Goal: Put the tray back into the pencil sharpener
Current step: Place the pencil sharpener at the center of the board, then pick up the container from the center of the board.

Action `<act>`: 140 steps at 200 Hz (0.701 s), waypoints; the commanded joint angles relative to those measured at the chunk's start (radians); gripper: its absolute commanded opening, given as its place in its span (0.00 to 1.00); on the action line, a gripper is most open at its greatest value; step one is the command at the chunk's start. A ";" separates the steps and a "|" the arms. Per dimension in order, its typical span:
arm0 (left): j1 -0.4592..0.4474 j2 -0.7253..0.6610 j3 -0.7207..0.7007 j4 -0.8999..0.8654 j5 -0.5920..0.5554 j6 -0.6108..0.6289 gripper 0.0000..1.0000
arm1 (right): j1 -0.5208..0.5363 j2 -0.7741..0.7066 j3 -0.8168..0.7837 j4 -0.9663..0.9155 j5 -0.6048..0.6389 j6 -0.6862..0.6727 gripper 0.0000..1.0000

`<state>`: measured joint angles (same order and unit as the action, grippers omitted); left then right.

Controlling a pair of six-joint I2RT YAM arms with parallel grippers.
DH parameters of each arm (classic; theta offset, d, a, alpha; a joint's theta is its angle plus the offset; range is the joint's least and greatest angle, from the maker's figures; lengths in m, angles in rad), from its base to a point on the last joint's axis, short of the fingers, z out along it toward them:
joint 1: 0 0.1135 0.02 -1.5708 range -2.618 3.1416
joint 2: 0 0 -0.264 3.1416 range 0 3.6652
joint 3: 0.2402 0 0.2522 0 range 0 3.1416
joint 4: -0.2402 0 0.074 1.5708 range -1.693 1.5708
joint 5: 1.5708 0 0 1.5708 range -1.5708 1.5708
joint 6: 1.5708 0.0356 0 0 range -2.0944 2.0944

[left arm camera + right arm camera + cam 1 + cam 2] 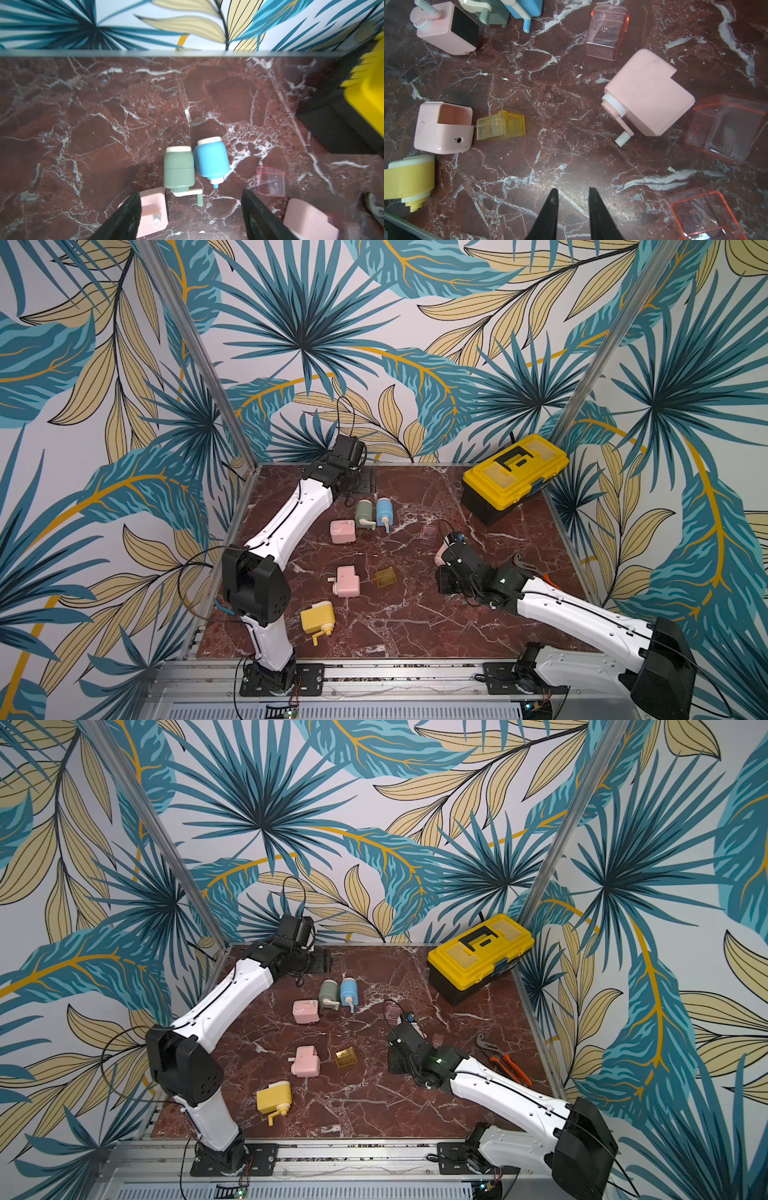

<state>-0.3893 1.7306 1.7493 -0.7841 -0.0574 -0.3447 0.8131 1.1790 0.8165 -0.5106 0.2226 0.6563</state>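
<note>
1. Red marble counter, leaf-print walls; yellow toolbox upper right of frame in both top views.
2. Yellow tray lies out on counter, centre frame, just beside pink pencil sharpener, slot open and empty.
3. Left hand spread wide, holding nothing.
4. Right hand parted narrowly, grasping nothing; clear pink trays and second pink sharpener near it.

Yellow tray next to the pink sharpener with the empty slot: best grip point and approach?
Likely from above, with the right gripper pinching the yellow tray across its two long walls at mid-length. Both walls are clear, while one short end sits close to the pink sharpener, leaving little room there.
</note>
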 commanded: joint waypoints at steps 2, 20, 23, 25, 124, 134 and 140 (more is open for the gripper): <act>-0.004 -0.105 -0.095 -0.007 0.024 0.008 0.78 | -0.002 0.047 0.046 -0.018 -0.009 -0.053 0.29; -0.006 -0.192 -0.194 -0.006 0.016 -0.020 0.78 | -0.002 0.083 0.078 -0.005 -0.024 -0.089 0.30; -0.006 -0.207 -0.211 -0.007 0.014 -0.027 0.78 | -0.002 0.090 0.084 -0.004 -0.027 -0.097 0.31; -0.007 -0.216 -0.224 -0.006 0.011 -0.031 0.78 | -0.002 0.094 0.087 -0.002 -0.029 -0.102 0.31; -0.098 -0.696 -0.758 0.014 -0.153 -0.193 0.76 | -0.002 0.253 0.215 0.060 -0.183 -0.306 0.42; -0.101 -0.744 -0.798 0.017 -0.165 -0.223 0.76 | -0.002 0.269 0.224 0.070 -0.215 -0.337 0.45; -0.102 -0.776 -0.821 0.021 -0.173 -0.239 0.76 | -0.001 0.278 0.227 0.083 -0.234 -0.363 0.47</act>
<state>-0.4847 1.0508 1.0016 -0.7803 -0.1696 -0.5034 0.8124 1.4235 1.0191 -0.4675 0.0822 0.3996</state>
